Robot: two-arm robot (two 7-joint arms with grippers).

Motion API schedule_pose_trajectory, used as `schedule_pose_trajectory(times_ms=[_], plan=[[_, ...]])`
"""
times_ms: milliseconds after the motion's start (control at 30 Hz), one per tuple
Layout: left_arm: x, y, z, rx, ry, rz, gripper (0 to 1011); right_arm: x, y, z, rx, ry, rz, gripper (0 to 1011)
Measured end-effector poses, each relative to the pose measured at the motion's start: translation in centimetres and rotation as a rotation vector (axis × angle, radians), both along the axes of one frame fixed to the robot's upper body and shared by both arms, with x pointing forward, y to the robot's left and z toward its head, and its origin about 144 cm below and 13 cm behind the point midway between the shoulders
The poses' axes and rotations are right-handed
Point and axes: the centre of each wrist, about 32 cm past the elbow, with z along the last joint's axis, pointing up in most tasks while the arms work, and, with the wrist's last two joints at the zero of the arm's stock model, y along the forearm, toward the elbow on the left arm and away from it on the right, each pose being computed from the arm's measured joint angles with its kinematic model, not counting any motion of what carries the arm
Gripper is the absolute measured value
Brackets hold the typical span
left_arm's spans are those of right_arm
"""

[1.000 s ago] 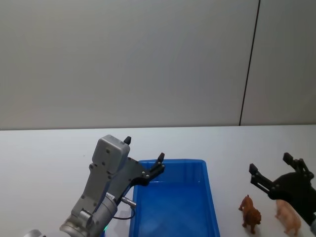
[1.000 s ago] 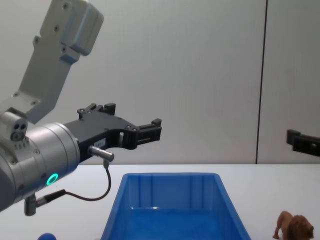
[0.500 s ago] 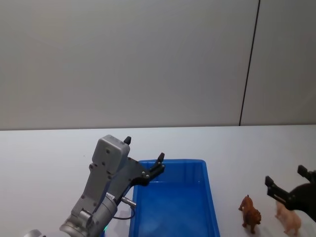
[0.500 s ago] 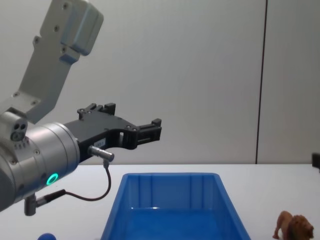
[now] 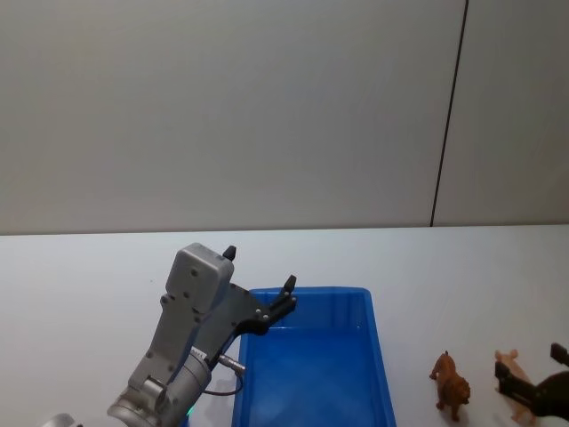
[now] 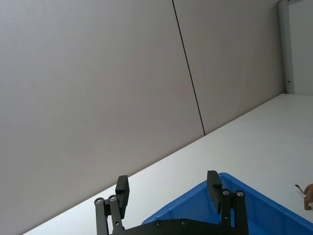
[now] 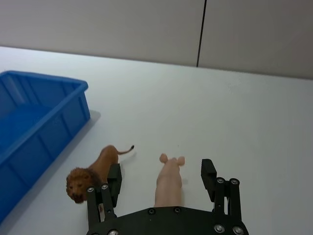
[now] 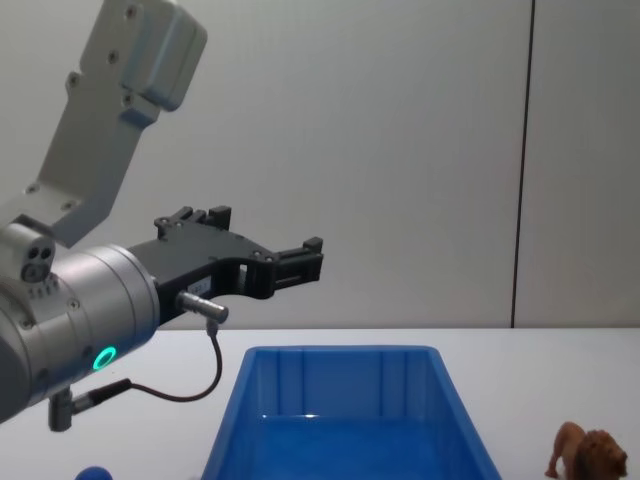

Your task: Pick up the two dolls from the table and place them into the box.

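Waiting at about 8 o'clock of the large bright blue plastic bin point(image 5: 311, 292), a small blue rounded toy point(image 8: 92, 472) sits low. The left gripper point(image 5: 260, 269) hovers over the bin's 10 o'clock corner, fingers spread and carrying nothing. At 3 o'clock, a tan-brown toy lion point(image 5: 452, 387) and a pink toy pig point(image 7: 169, 182) stand on the white table point(image 5: 89, 285). The right gripper point(image 7: 161, 171) frames the pig, fingers apart. The bin looks empty, so every pickup seems left to do.

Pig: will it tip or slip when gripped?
Probably rigid moulded plastic, so the pig should not squash. It looks light; an uneven touch from the open right gripper over it could topple it. Its smooth rounded sides may slip. Left gripper hovers by the box.
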Motion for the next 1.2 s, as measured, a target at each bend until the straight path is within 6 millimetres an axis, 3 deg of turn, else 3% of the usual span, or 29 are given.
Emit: schedule_pose_trajectory(times_ms=[333, 433, 767, 1000, 1200], plan=[[0.0, 0.0, 0.0, 0.0, 0.0, 0.0, 1003, 0.2, -0.4, -1.5, 0.01, 0.095, -0.004, 1001], [0.0, 0.0, 0.0, 0.0, 0.0, 0.0, 1003, 0.3, -0.4, -1.8, 0.014, 0.112, -0.004, 954], [0.0, 0.0, 0.0, 0.0, 0.0, 0.0, 1003, 0.8, -0.2, -2.6, 0.037, 0.169, -0.007, 705], [0.0, 0.0, 0.0, 0.0, 0.0, 0.0, 1003, 1.0, -0.2, -2.8, 0.043, 0.183, -0.013, 443], [0.0, 0.0, 0.0, 0.0, 0.0, 0.0, 1003, 1.2, -0.1, -2.6, 0.038, 0.161, -0.014, 378]])
